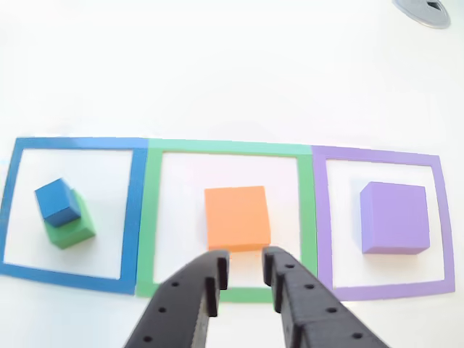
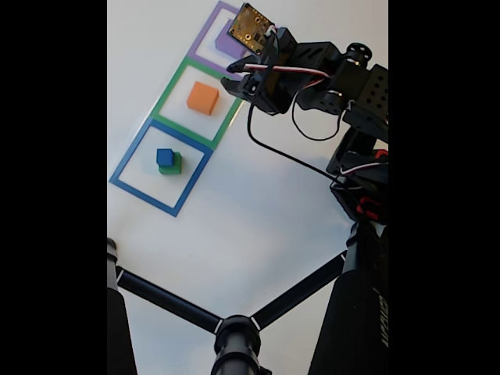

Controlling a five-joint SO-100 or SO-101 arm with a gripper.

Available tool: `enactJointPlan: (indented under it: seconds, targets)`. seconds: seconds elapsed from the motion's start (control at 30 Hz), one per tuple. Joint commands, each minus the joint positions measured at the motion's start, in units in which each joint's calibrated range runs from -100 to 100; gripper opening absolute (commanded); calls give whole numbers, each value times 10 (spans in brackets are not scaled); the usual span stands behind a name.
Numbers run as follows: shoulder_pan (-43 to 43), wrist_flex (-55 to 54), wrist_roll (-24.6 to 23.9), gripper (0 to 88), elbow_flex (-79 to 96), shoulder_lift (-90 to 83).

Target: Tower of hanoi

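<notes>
now, from my remote seat, i see in the other view the gripper (image 1: 244, 272) coming up from the bottom edge, at about 6 o'clock. its two black fingers (image 1: 210, 279) stand apart with a clear gap between them, and nothing is held. the tips hover just at the near side of the orange cube (image 1: 237, 217); i cannot tell if they touch it.

the orange cube sits alone in the green square frame (image 1: 228, 148), in the middle of the picture. at 9 o'clock from it is the blue square frame (image 1: 72, 143), and inside it the small blue cube (image 1: 56, 201) rests on top of the green cube (image 1: 72, 230), a little turned against it. at 3 o'clock from the orange cube is the purple square frame (image 1: 377, 154) with the purple cube (image 1: 394, 217) inside, alone.

in the fixed view the arm (image 2: 336, 86) reaches from 3 o'clock over the white table (image 2: 258, 211), and the gripper is beside the orange cube. a black stand (image 2: 234, 336) crosses the bottom at 6 o'clock.
</notes>
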Motion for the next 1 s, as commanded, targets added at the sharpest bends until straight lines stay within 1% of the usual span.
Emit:
enactJointPlan:
  seconds: [0.0,0.13,0.2,0.3,0.37,0.6,0.83,0.93,0.97]
  targets:
    - [-38,179,0,2,-187,-24]
    - [-88,300,0,2,-321,-24]
    - [-114,344,0,1,-369,-25]
    - [-150,385,-2,1,-421,-26]
    - [-169,402,-14,1,-446,-26]
    - [-219,420,-39,2,-480,-25]
    - [-258,417,-49,8,-477,-20]
    - [-267,398,-57,39,-448,-19]
    - [-267,385,-56,68,-429,-19]
